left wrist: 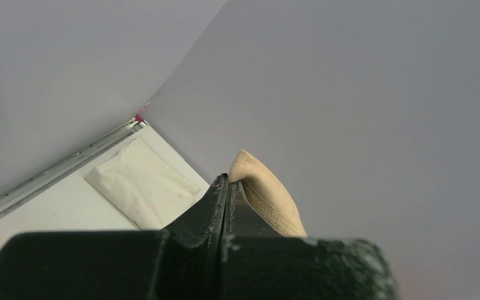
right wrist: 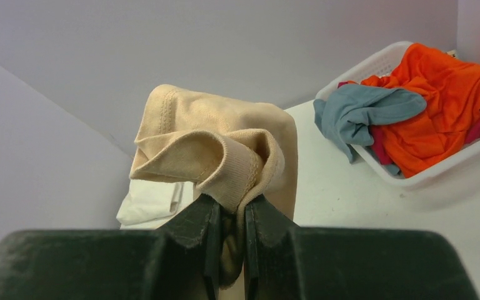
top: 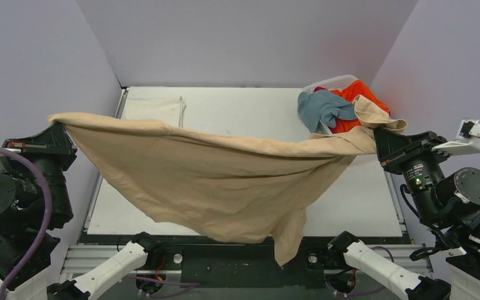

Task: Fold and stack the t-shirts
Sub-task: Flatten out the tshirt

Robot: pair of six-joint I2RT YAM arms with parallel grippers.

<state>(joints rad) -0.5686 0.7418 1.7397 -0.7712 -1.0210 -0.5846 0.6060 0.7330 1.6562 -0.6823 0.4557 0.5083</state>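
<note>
T-shirts four: tan (top: 225,175), cream (top: 156,109), grey-blue (top: 322,107), orange (top: 365,94); basket (right wrist: 431,172) one.

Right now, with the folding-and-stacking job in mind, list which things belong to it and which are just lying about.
Belong to the job:
tan t-shirt, held up between left gripper and right gripper
cream-white t-shirt, folded
grey-blue t-shirt
orange t-shirt

Just lying about:
white basket, holding the last two shirts
table

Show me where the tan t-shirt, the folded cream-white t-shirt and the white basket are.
tan t-shirt (top: 225,181): top external view, middle of the hanging cloth.
cream-white t-shirt (top: 156,108): top external view, its folded upper face.
white basket (right wrist: 412,178): right wrist view, its near wall.
</note>
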